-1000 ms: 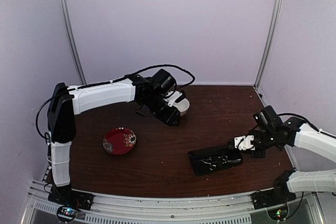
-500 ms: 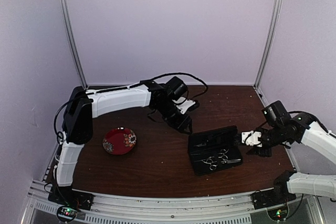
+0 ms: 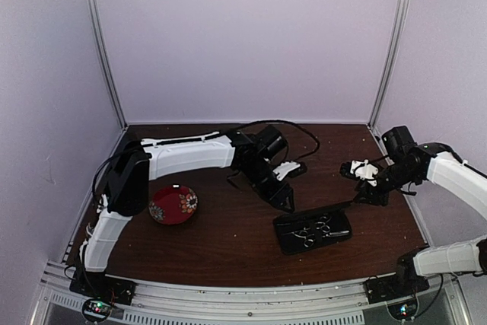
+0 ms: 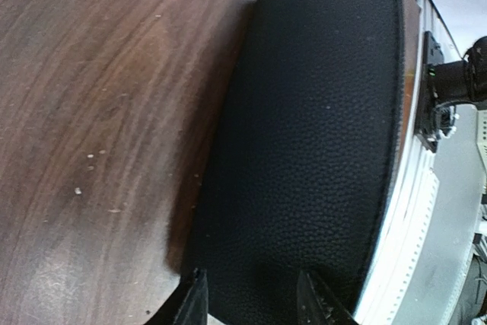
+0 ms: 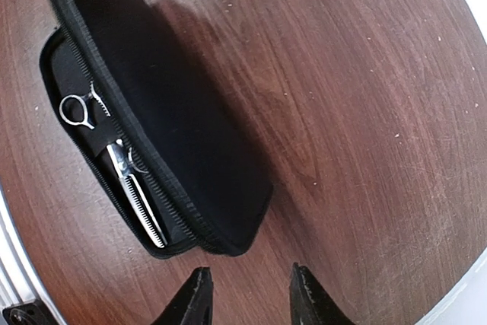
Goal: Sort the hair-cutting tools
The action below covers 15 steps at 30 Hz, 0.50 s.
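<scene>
A flat black case (image 3: 293, 227) lies at the front right of the table with its lid ajar. Silver scissors (image 3: 313, 232) lie inside it. In the right wrist view the lid (image 5: 175, 112) leans over them, and a ring handle (image 5: 74, 109) and a toothed blade (image 5: 141, 205) show in the gap. I cannot make out the black stick tool. My left gripper (image 3: 287, 202) is open at the case's far left edge, with the leather lid (image 4: 319, 127) just beyond its fingertips (image 4: 255, 304). My right gripper (image 3: 358, 170) is open, empty and raised beyond the case's right end (image 5: 249, 296).
A red patterned plate (image 3: 173, 204) sits at the left of the table. The left arm stretches across the middle of the table. The table's front rail shows in the left wrist view (image 4: 426, 112). Purple walls enclose three sides.
Half a second ago the right gripper held the lid up. It has let go and moved up and back, and the lid has dropped lower. The left gripper moved right and nearer, to the case.
</scene>
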{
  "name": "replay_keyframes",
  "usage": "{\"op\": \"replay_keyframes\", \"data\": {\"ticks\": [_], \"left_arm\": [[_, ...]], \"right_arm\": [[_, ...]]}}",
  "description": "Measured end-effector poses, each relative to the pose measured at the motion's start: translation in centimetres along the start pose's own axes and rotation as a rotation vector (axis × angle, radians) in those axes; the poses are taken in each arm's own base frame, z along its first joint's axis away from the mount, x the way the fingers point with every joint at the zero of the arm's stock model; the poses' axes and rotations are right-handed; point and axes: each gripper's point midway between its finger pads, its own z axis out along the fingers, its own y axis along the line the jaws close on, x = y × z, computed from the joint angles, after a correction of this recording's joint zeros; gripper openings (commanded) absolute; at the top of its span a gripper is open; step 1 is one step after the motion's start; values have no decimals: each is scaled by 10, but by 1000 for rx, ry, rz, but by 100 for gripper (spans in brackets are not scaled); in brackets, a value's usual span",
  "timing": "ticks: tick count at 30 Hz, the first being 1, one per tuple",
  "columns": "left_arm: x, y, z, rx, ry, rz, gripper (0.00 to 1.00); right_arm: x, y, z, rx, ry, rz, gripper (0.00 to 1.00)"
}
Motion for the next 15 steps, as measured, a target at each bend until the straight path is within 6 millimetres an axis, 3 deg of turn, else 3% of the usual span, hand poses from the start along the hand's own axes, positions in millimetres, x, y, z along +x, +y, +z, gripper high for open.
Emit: {"op": "replay_keyframes", "data": {"ticks": [6,11,15], "left_arm": [[3,-15,16,47,24,23,42],[24,-27,42,68,96,3,39],[29,-32,47,83,111,-23,39]], "right_arm": [[0,-14,13,12,-1,73,37],[9,-18,35,-56,65,183,38],[7,-29,46,-100,115,259,38]]}}
